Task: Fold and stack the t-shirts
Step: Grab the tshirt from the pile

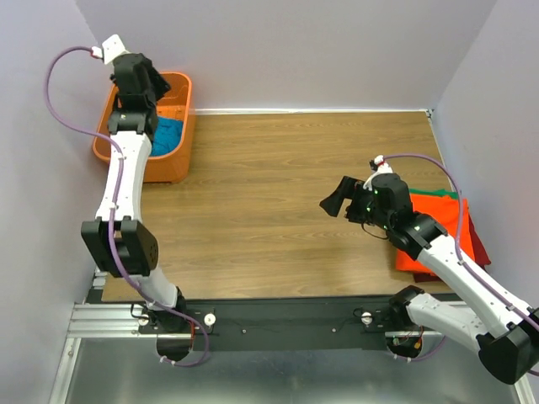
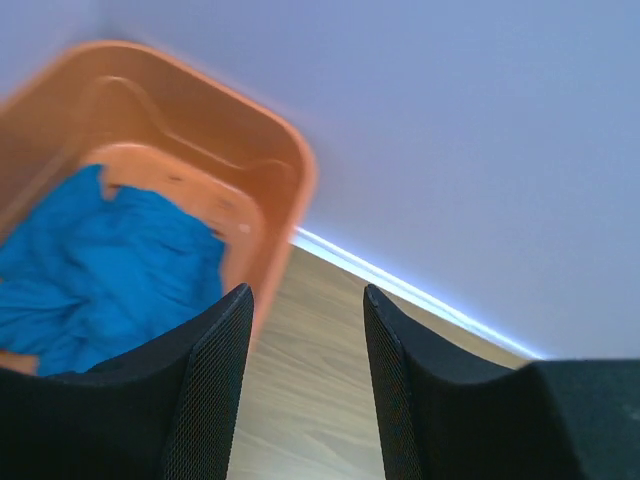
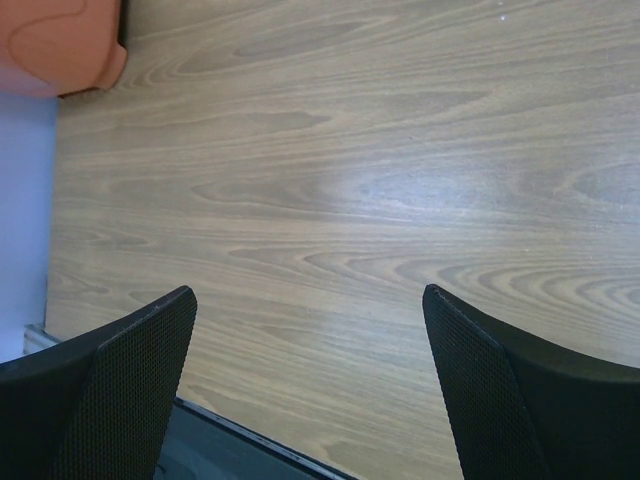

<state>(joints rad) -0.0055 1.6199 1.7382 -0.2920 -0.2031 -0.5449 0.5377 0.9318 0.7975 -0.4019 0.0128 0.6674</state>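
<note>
hovering above the orange basket (image 1: 187, 97) at about ten o'clock on the wooden table (image 1: 269, 194), the left gripper (image 1: 150, 82) had its two fingers parted a moderate way, with nothing between them. in the left wrist view the left gripper (image 2: 305, 300) showed only bare wood and the basket's rim (image 2: 290, 170) through the gap. the teal-blue shirt (image 1: 167, 135) lay crumpled inside the basket, and in the wrist view this shirt (image 2: 100, 265) sat at nine o'clock from the fingers and was not touched by them.

over towards three o'clock, the right gripper (image 1: 341, 202) hung above open wood, pointing to nine o'clock, its fingers spread wide and holding nothing. the right wrist view showed the right gripper (image 3: 310, 300) over plain table, with a corner of the basket (image 3: 60, 45) far off at eleven o'clock.

just behind that gripper, at the table's three to four o'clock edge, the folded shirts lay stacked. the orange shirt (image 1: 440, 223) was on top, the green shirt (image 1: 440, 195) peeped out along its far edge, and the dark red shirt (image 1: 479, 244) showed at the right side.
</note>
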